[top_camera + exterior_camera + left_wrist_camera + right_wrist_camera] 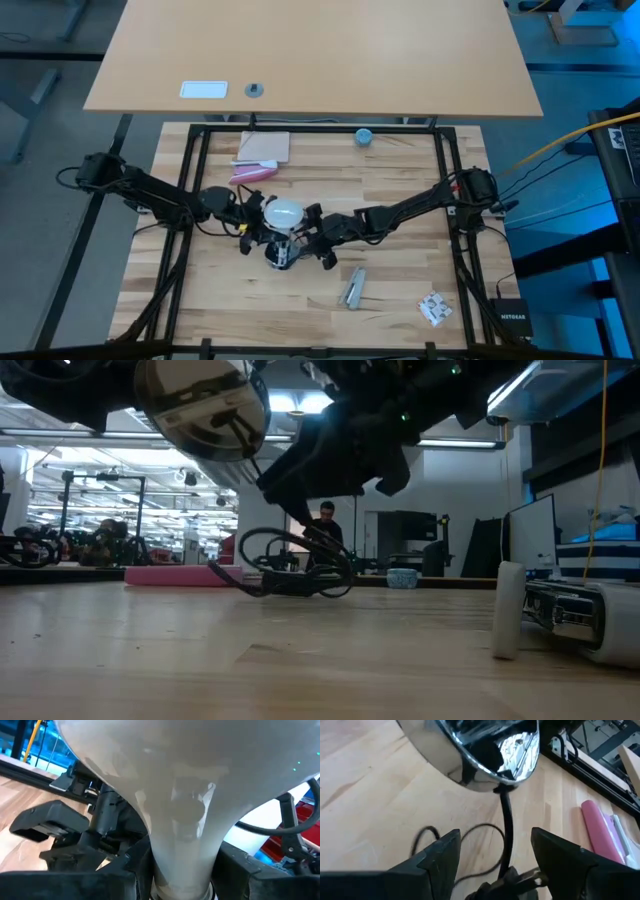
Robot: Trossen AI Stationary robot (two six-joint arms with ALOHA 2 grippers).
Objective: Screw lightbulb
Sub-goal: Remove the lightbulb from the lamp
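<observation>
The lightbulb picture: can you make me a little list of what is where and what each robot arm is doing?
lightbulb: white, mid-table, between both arms, held by its neck
left tool: shut on the lightbulb's neck
right tool: open, by a shiny metal lamp shade with a black cord
pink roll: lying behind the arms
blue round thing: near the table's far edge

One camera looks straight down on the bench (300,300); another sits level at its surface. Both wrist cameras sit close to the lightbulb (180,795).
</observation>
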